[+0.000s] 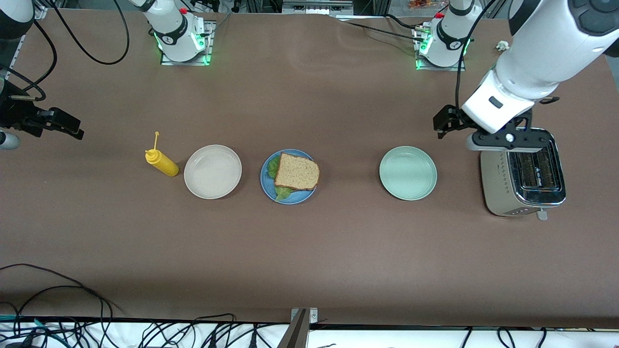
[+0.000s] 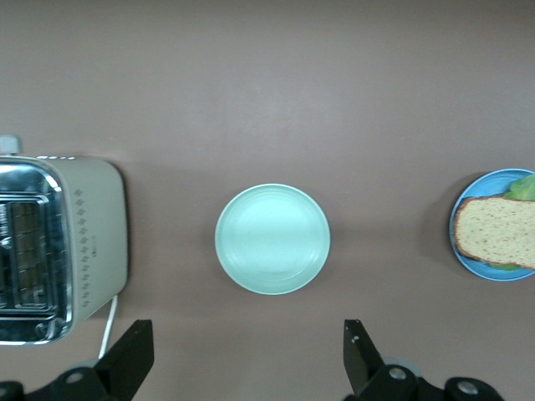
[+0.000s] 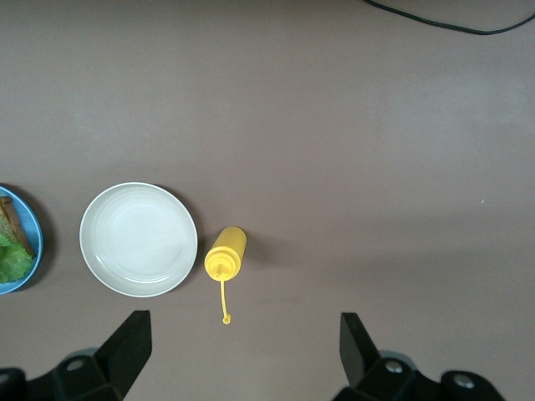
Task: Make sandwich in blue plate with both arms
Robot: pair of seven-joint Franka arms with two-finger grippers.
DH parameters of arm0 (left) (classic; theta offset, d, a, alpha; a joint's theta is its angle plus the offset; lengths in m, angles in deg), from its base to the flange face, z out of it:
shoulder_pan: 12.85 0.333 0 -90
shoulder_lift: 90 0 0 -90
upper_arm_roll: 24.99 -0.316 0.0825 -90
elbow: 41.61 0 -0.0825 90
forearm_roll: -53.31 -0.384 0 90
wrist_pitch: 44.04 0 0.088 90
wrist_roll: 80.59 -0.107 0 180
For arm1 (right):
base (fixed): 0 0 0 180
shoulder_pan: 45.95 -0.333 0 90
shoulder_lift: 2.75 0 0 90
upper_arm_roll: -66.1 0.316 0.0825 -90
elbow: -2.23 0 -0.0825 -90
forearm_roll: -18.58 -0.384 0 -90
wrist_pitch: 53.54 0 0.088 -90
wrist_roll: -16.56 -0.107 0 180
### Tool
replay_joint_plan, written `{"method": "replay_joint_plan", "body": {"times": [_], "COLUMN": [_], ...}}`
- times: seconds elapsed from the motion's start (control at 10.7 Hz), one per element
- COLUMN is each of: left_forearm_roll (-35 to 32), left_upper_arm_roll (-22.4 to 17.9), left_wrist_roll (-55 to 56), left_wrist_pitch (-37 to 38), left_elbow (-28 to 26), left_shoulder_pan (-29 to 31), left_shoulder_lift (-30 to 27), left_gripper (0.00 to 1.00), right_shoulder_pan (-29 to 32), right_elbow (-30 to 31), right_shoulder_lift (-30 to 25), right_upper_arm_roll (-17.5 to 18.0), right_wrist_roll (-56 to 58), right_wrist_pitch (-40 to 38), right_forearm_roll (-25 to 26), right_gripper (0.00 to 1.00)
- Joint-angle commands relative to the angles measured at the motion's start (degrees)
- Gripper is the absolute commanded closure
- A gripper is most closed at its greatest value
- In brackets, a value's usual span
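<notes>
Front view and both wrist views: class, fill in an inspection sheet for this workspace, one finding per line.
Surface: brown table, flat.
Job's things: sandwich with lettuce under the top slice, on the blue plate.
Clutter: white plate, green plate, yellow bottle lying down, toaster.
Grippers: left gripper open over the table near the toaster; right gripper open over the table at its own end.
Cables: black loops at the table's near edge.
Surroundings: arm bases lit green.
</notes>
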Motion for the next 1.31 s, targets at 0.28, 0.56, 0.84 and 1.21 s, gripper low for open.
{"method": "replay_joint_plan", "body": {"times": [0.28, 0.56, 0.84, 1.21], "left_forearm_roll": [-1.16, -0.55, -0.55, -0.46], "left_upper_arm_roll": [-8.93, -10.26, -10.7, -11.85], "left_wrist_roll": [-16.48, -19.56, -19.93, -21.6], "left_wrist_pitch": [1.7, 1.61, 1.26, -5.41], "left_elbow": [-1.96, -4.15, -7.57, -17.78], "left_shoulder_pan": [0.0, 2.8, 2.81, 2.9], "left_shoulder_lift": [-2.89, -3.58, -6.13, -12.29], "left_gripper": [0.0, 0.0, 0.0, 0.0], "right_shoulder_pan": [0.11, 0.03, -0.06, -0.06], "right_elbow": [-1.26, -1.26, -1.61, -1.69], "right_shoulder_lift": [0.1, -0.07, -0.07, -0.07], "right_upper_arm_roll": [-0.16, 0.1, 0.11, -0.07], "right_wrist_roll": [1.09, 0.83, 1.09, 1.18], "right_wrist_pitch": [-0.54, -0.36, -0.36, -0.62], "right_forearm_roll": [-0.89, -0.63, -0.45, -0.45], "right_gripper": [0.0, 0.0, 0.0, 0.0]}}
